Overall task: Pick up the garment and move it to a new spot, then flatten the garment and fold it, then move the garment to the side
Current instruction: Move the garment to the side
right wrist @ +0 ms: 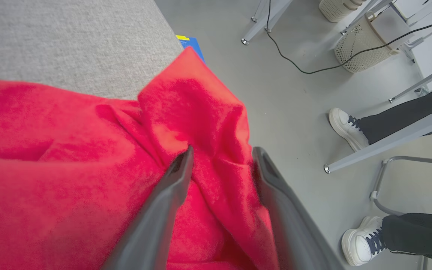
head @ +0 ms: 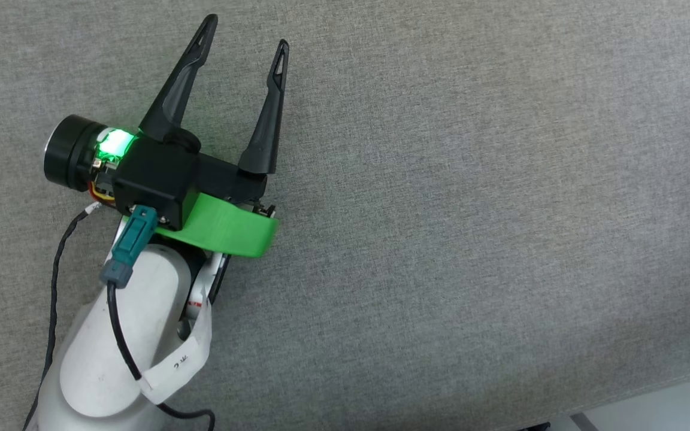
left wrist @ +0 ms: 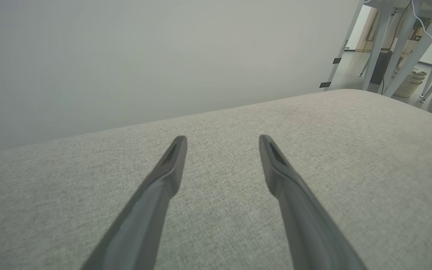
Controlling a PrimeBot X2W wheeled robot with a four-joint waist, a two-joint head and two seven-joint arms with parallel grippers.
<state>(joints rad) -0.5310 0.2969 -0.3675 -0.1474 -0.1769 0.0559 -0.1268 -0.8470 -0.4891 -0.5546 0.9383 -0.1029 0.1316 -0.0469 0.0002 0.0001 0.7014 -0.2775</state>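
Garment (right wrist: 69, 168) lies at table (right wrist: 69, 45) edge, basket (right wrist: 362, 48) well apart.

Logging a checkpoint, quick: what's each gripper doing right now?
Left gripper: open, empty.
Right gripper: open, with a fold of the garment lying between its fingers.

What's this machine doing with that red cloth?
A two-armed robot is handling a red shirt, which lies bunched near the edge of a grey padded surface. The right gripper is at the shirt, fingers apart with a fold of cloth between them, not pinching it. The left gripper hangs open over bare padding, away from the shirt. A person in white sneakers sits nearby.
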